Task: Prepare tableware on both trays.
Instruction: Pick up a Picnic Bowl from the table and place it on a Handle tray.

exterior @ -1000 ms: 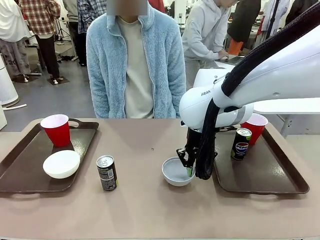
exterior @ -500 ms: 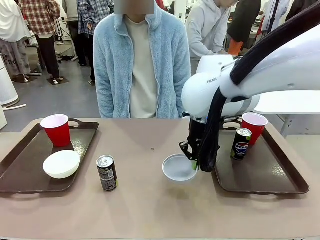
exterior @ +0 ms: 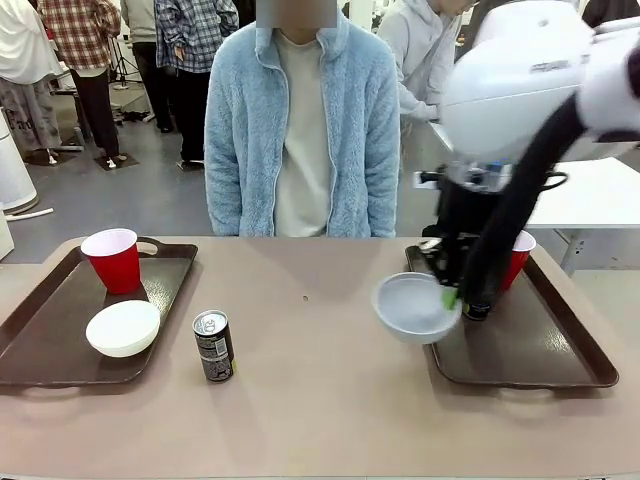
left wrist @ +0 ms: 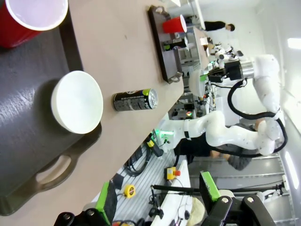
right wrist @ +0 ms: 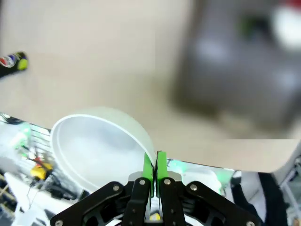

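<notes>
Two large dark brown rectangular plastic trays are sitting on the beige bench [exterior: 320, 400], one at each end, and the dark drink can with the grey top [exterior: 213, 346] is standing between them, just beside the left tray [exterior: 40, 345]. On the left tray, well to the can's left, a small round white bowl [exterior: 122, 328] is resting upright, and a red plastic cup with a white inside [exterior: 113, 260] is standing beyond it, toward the person in the pale blue fleece jacket [exterior: 300, 130] at the far side. In the left wrist view that bowl [left wrist: 77, 108], the cup [left wrist: 28, 19] and the can [left wrist: 135, 100] are all showing, rolled sideways.

The right hand [exterior: 449, 297] is pinching the rim of the second small round white bowl [exterior: 414, 308], its green pads [right wrist: 149, 168] pressed close together on the thin wall, and is holding it tilted above the bench, well to the can's right, at the near left edge of the right tray [exterior: 530, 350]. Behind the white arm, on that tray, a second red plastic cup [exterior: 518, 258] is partly showing.

The left hand [left wrist: 157, 207] is hovering apart from the can; its green-padded fingers [left wrist: 208, 186] are standing wide and holding nothing.
</notes>
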{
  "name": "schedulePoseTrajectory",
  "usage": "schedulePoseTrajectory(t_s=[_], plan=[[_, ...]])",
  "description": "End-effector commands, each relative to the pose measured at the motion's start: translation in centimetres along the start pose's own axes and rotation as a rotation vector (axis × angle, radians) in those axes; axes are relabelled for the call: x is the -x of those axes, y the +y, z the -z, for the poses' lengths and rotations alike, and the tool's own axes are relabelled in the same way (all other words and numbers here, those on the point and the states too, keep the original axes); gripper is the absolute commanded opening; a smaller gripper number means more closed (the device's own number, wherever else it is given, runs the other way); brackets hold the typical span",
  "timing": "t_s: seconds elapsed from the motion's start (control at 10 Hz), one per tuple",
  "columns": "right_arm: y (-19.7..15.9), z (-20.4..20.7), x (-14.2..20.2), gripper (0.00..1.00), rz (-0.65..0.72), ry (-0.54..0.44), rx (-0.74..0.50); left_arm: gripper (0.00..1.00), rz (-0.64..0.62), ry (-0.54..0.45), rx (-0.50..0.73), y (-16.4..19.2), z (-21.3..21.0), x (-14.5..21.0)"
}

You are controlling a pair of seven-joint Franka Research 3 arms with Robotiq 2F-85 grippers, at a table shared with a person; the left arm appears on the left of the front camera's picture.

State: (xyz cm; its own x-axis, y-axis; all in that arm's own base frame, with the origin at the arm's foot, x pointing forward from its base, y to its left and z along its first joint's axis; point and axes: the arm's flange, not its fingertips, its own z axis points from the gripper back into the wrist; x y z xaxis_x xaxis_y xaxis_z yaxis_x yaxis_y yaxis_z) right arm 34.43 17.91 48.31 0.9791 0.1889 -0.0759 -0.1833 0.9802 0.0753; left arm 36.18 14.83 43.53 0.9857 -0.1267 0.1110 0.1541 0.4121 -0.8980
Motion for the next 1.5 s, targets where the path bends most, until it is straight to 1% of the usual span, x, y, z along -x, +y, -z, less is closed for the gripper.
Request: schedulePoseTrajectory(t_s=[0.0,0.3,0.4,0.5,0.6,0.8,0.9,1.0,1.1,1.3,1.4], plan=[[-6.1,0.5,0.9,0.0,-0.029,0.002,0.011,0.93,0.017,-0.009,0.015,-0.1,-0.2,0.0],[-15.2,0.9,2.6,0.0,-0.051,-0.042,-0.04,0.93,0.017,-0.009,0.015,-0.1,-0.2,0.0],[-17.2,1.3,3.0,0.0,-0.04,-0.054,-0.065,0.93,0.017,-0.009,0.015,-0.1,-0.2,0.0],[-18.4,1.6,3.4,0.0,-0.025,-0.046,-0.083,0.93,0.017,-0.009,0.015,-0.1,-0.2,0.0],[-15.9,0.8,2.6,0.0,-0.024,-0.023,-0.051,0.93,0.017,-0.009,0.015,-0.1,-0.2,0.0],[-15.9,0.8,2.6,0.0,-0.024,-0.023,-0.051,0.93,0.017,-0.009,0.015,-0.1,-0.2,0.0],[-17.5,1.0,3.0,0.04,-0.025,-0.029,-0.068,0.93,0.017,-0.009,0.015,-0.1,-0.2,0.0],[-18.1,2.6,1.1,0.04,-0.017,-0.009,-0.111,0.93,0.017,-0.009,0.015,-0.1,-0.2,0.0],[-18.1,4.4,-0.4,0.04,-0.054,-0.009,-0.128,0.93,0.017,-0.009,0.015,-0.1,-0.2,0.0],[-17.8,6.8,-2.6,0.04,-0.067,0.016,-0.133,0.93,0.017,-0.009,0.015,-0.1,-0.2,0.0],[-17.9,8.2,-3.9,0.04,-0.065,0.052,-0.13,0.93,0.017,-0.009,0.015,-0.1,-0.2,0.0]])
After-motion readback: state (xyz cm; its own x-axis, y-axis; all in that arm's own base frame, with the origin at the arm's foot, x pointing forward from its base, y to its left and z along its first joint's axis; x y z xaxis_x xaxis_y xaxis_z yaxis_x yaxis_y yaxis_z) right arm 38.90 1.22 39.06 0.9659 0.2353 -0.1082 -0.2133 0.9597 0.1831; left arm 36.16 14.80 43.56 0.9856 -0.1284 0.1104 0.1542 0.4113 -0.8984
